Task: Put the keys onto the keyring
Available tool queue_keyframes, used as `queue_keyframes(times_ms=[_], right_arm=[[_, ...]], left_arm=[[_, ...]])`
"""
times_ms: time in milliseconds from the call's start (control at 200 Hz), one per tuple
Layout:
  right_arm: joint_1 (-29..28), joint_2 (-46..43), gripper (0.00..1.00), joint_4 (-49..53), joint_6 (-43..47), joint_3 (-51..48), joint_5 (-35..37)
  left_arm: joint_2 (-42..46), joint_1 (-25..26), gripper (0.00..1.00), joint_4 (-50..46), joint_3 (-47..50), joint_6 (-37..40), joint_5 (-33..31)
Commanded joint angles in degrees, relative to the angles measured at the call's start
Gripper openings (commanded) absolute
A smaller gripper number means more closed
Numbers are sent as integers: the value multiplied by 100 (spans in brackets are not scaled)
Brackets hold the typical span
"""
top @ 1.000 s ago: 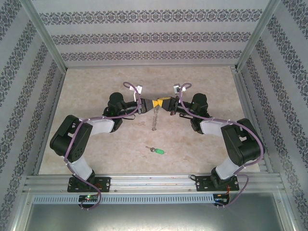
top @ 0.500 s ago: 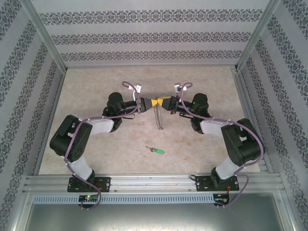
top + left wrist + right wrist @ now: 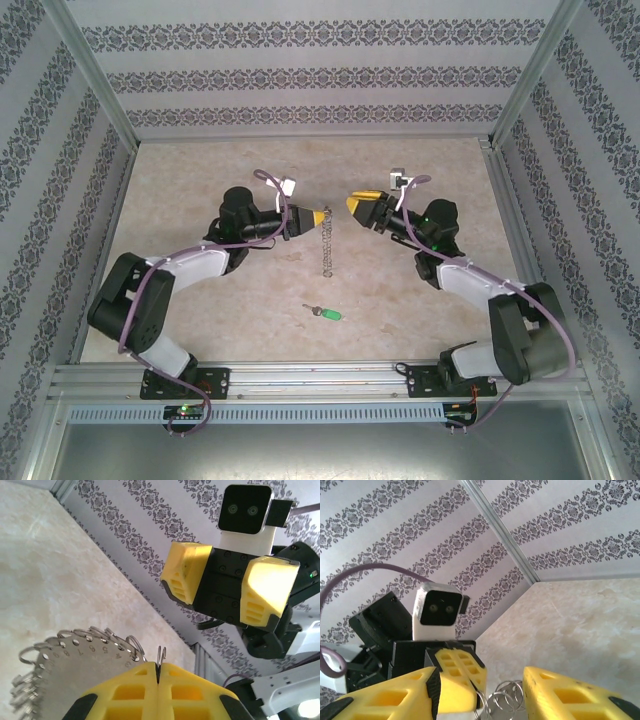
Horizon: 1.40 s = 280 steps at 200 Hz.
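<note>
Plainly the left tool (image 3: 318,214) is clamped on the keyring (image 3: 326,250), which dangles over the bench (image 3: 200,180). The right tool (image 3: 353,206) stands parted and empty nearby; the key (image 3: 325,313) lies loose.

Keyring (image 3: 326,248): flat grey disc with small metal rings around its rim. Top ring pinched between the closed jaws of the left gripper (image 3: 320,214), remainder hanging straight down over the desk (image 3: 180,180).
Key (image 3: 324,313): tiny, silver blade, bright green head. Flat on the desk, blade pointing left, well apart from the keyring, not yet threaded on.
</note>
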<state>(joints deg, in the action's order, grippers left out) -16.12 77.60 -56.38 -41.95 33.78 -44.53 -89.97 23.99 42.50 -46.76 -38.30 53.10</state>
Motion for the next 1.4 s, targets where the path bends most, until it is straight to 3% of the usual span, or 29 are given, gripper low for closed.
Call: queue_keyframes(times_ms=[0,210,565,1394], right_arm=[[-11,-197,48,365,236,-189,129],[-209,-177,48,360,332,-244,-210],[-502,137,44,260,545,-146,-325],[-552,218,39,294,662,398,-894]], left_arm=[[329,-6,0,-1008,-350,1186,-127],[485,26,0,-1858,-596,2174,-343],[1028,181,0,-2014,-459,3180,-875],[1083,263,0,-2247,-658,3365,-560]])
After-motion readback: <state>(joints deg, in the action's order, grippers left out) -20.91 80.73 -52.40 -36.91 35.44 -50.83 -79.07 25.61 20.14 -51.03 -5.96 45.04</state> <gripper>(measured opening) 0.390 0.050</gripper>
